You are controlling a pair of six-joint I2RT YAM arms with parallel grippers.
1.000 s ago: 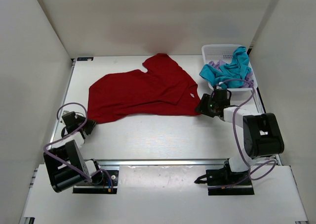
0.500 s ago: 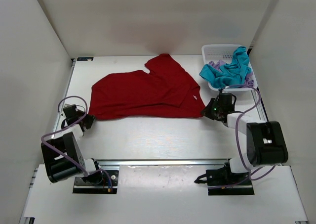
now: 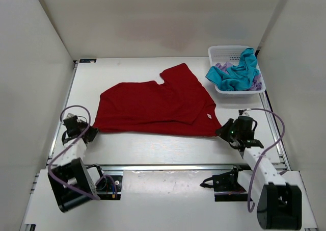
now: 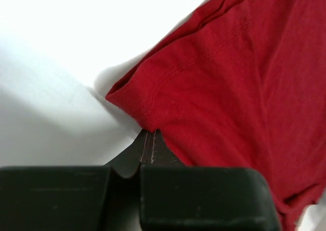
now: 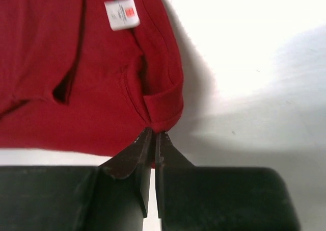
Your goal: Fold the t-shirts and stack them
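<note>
Pinching deep red cloth t-shirt (image 3: 153, 106) by near corners, your left gripper (image 4: 147, 135) and right gripper (image 5: 153, 133) clamp tight. Red t-shirt partly folded; teal-blue cloth shirt (image 3: 235, 75), pale lavender cloth shirt (image 3: 220, 67) lie in white mesh basket (image 3: 224, 48).

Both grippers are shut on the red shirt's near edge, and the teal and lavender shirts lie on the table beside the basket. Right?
No: the top external view shows the teal shirt and lavender shirt in the white basket, not on the table. Left gripper and right gripper are each shut on the red shirt edge.
</note>
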